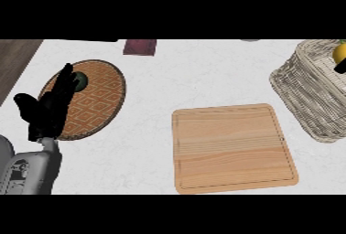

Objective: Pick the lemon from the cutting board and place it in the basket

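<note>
Head view: a steep look down at my white counter (148,151).
Left hand: my left hand (47,109) shows at the left side, black fingers straight and pointing up, holding nothing; it stands in front of a round woven mat.
Mat: the round woven mat (94,105) is orange-brown with a diamond pattern, and a dark green round thing (79,80) lies on it, partly hidden by my fingers (I cannot tell what it is).
Right hand: only a dark tip of my right hand (341,66) shows at the right edge, just under the lemon; I cannot tell how its fingers stand.
Lemon: the lemon (340,52) is yellow, at the top right corner, over the basket.
Basket: the basket (307,91) is pale wicker, at the right edge.
Cutting board: the cutting board (233,148) is light wood, bare, lying just beside the basket toward the centre.
Far edge: a dark red square thing (140,47) lies on the counter.
</note>
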